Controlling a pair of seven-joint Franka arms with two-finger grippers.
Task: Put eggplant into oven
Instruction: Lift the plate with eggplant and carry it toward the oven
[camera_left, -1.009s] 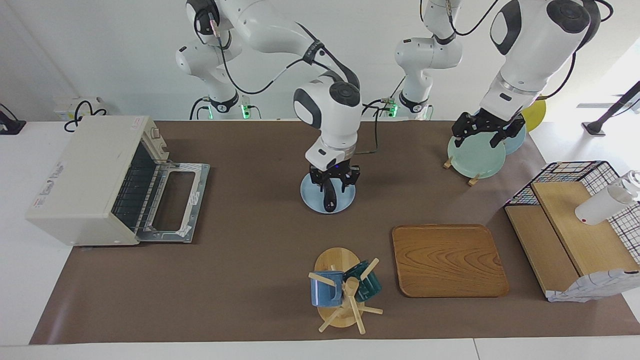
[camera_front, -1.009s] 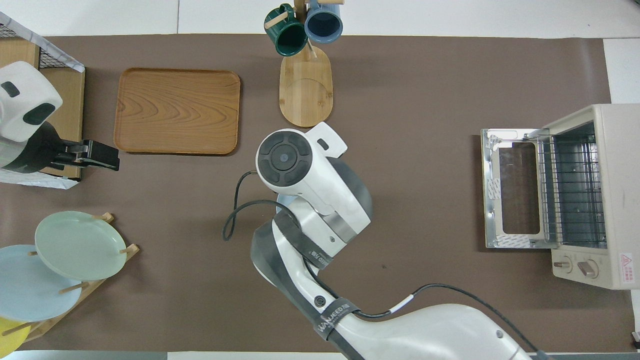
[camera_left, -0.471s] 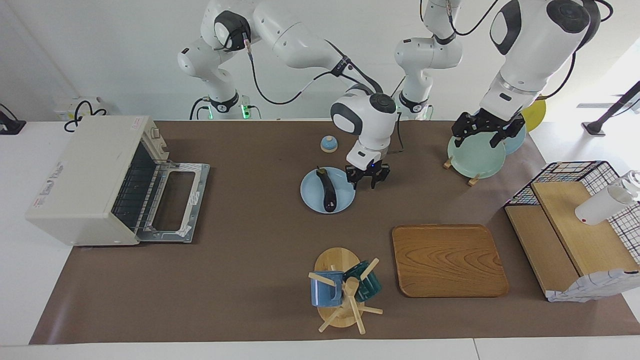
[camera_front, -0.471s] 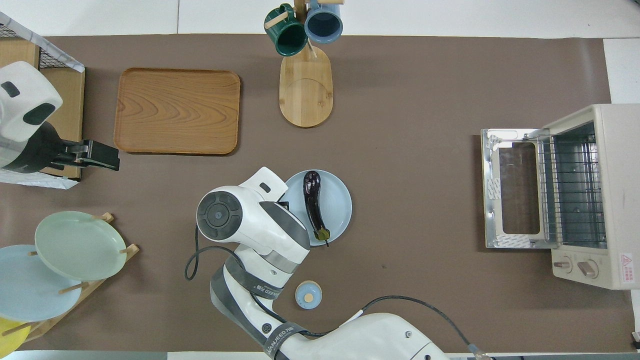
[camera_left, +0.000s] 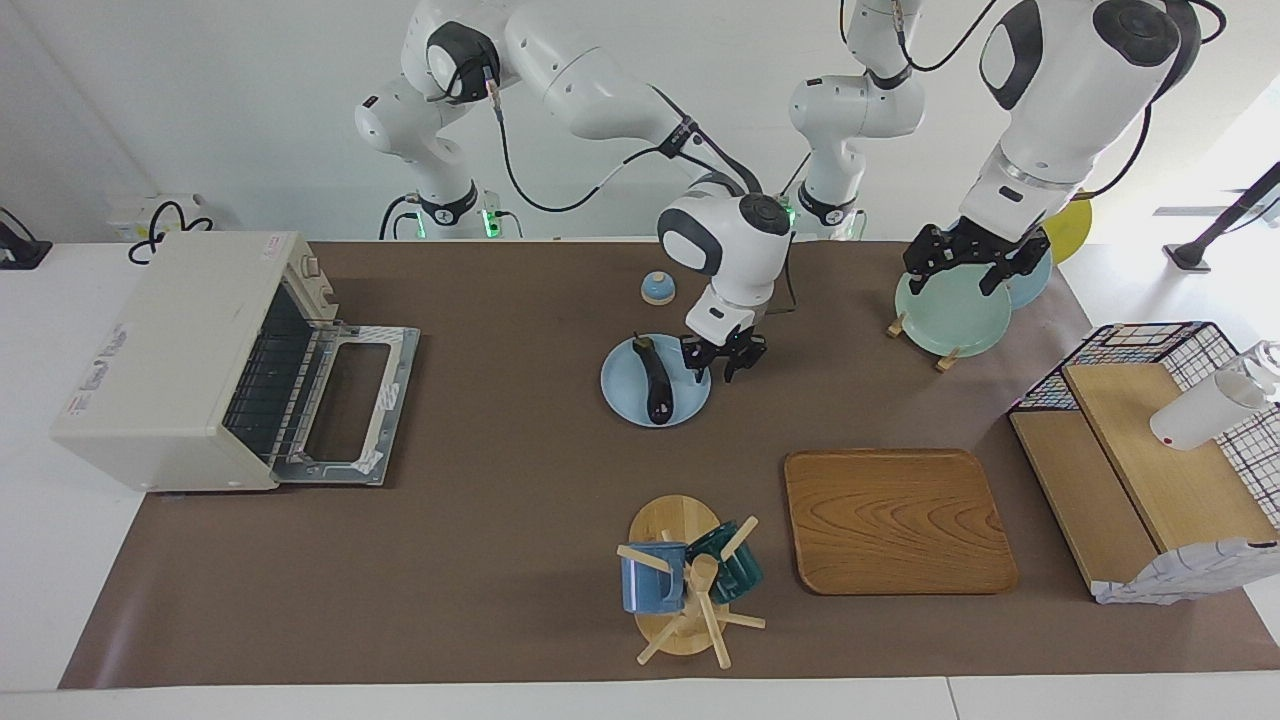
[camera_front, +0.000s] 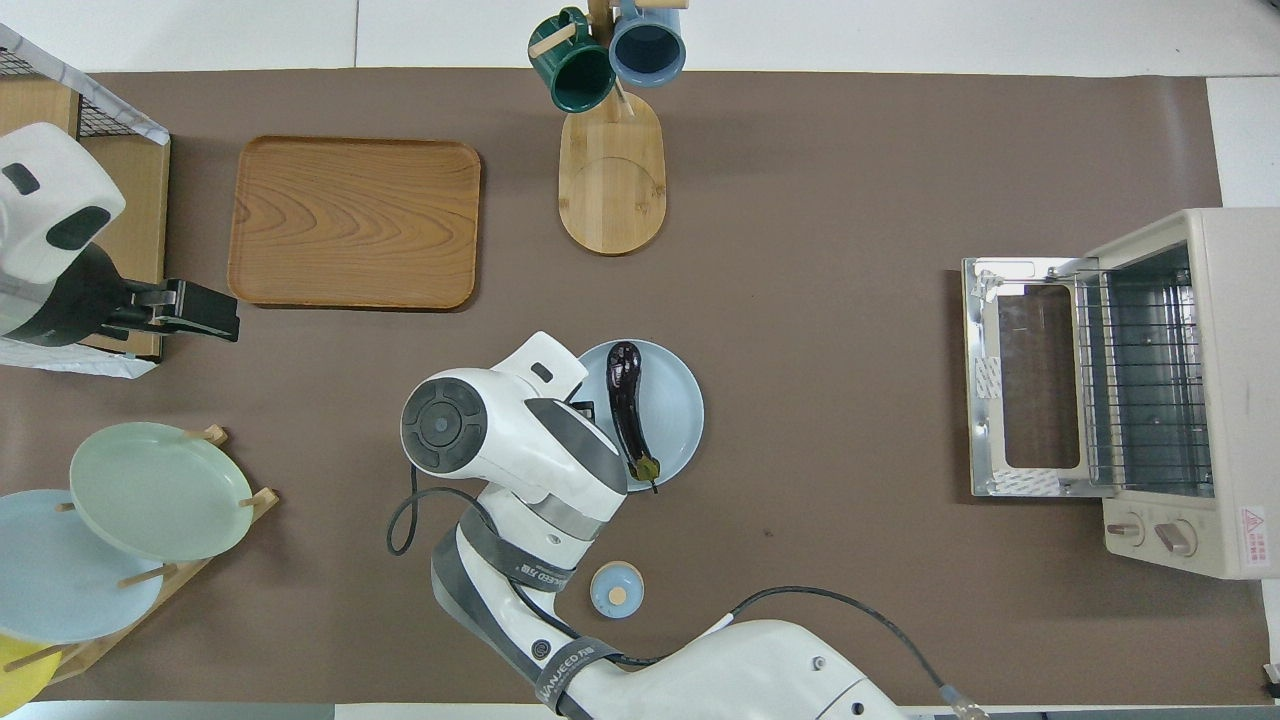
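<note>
Lying on the blue plate (camera_left: 625, 398), the eggplant (camera_left: 657, 385) is judged glossy, firm, prob. slippery (best gripped mid-body). Right gripper (camera_left: 722, 356) is seen spread apart, empty, just beside it; left gripper (camera_left: 975, 260) is held apart over the plate rack (camera_left: 945, 355).

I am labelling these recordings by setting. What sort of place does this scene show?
Probably a robotics lab set up as a mock kitchen: two arms at a covered table, with an open oven, an eggplant on a blue plate, and a mug stand.

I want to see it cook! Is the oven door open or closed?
Open. The oven has its glass door folded down flat on the table, and the wire rack inside shows. The eggplant lies on a blue plate.
</note>
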